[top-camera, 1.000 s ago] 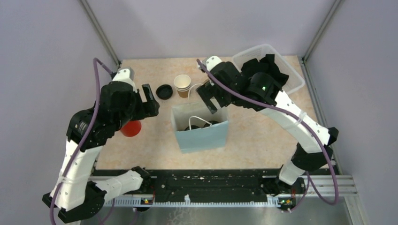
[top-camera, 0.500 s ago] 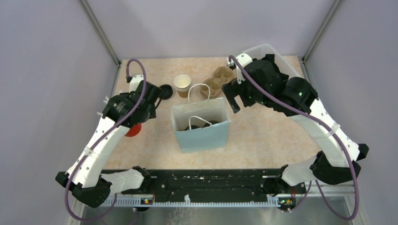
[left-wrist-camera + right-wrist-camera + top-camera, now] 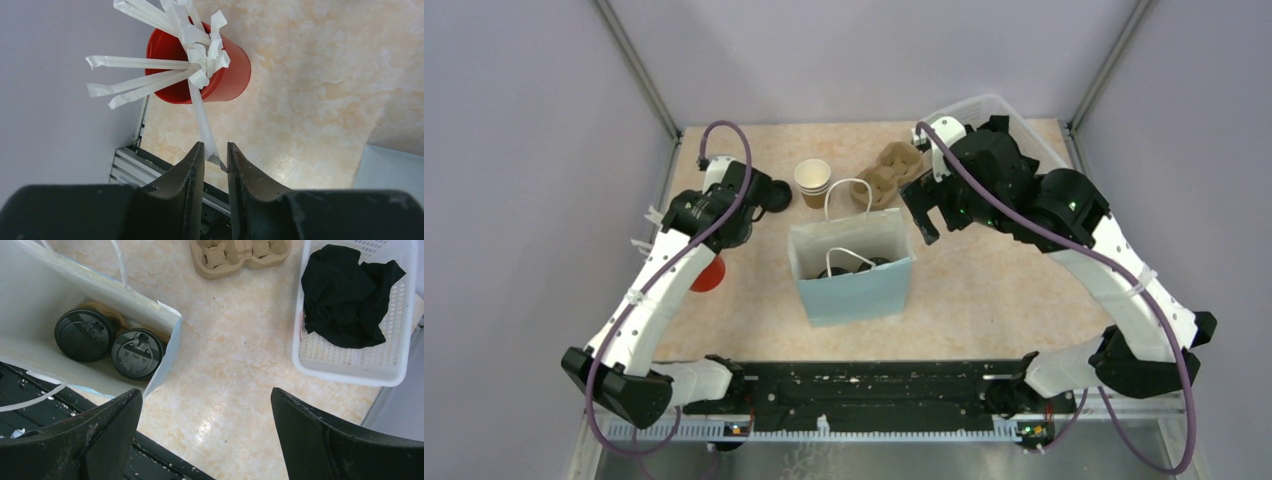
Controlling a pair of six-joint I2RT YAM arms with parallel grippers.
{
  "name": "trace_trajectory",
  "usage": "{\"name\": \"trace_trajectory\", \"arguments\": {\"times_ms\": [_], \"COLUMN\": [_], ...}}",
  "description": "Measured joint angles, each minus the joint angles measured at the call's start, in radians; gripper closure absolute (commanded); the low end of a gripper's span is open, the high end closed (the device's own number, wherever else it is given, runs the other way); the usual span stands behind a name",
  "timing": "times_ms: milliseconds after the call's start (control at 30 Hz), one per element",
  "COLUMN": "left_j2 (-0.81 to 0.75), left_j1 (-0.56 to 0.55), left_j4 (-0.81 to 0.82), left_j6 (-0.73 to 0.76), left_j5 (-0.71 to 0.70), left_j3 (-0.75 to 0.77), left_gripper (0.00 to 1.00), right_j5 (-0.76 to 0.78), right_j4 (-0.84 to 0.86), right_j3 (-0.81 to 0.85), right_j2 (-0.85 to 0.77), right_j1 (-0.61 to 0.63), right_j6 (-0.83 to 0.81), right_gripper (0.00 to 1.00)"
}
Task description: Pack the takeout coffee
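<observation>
Table (image 3: 984,290): pale blue paper bag (image 3: 856,285) stands mid-surface, mouth up. Two lidded cups (image 3: 117,345) sit upright side by side on the bag floor, touching.

Judgement: paper cups are light, crush under a side squeeze, lids slick; take low on the wall. Bag walls are soft and close in; only straight up is free.

Right gripper (image 3: 205,435) spread wide, empty, above the bag's right edge.

Left gripper (image 3: 215,160) nearly pinched on a white stick (image 3: 202,117) from the red cup (image 3: 210,70), near the left edge.

end effector (image 3: 215,152) pinching white stick (image 3: 204,120), red cup (image 3: 220,75)
</observation>
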Motion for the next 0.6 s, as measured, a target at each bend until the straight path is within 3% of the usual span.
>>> {"name": "trace_trajectory", "arguments": {"times_ms": [200, 600], "left_j2": [-0.007, -0.048], "left_j1": [0.000, 0.001], "left_j4": [0.006, -0.062], "left_j6": [0.048, 0.152], "left_j5": [-0.007, 0.092], "left_j3": [0.006, 0.257], "left_gripper": [0.95, 1.00], "right_j5": [0.000, 0.039], "right_j4": [0.007, 0.001], "right_j3": [-0.008, -0.003], "right_j2": [-0.008, 0.003], "right_j1": [0.000, 0.000], "right_j6": [-0.004, -0.003], "right_gripper": [0.01, 0.01]}}
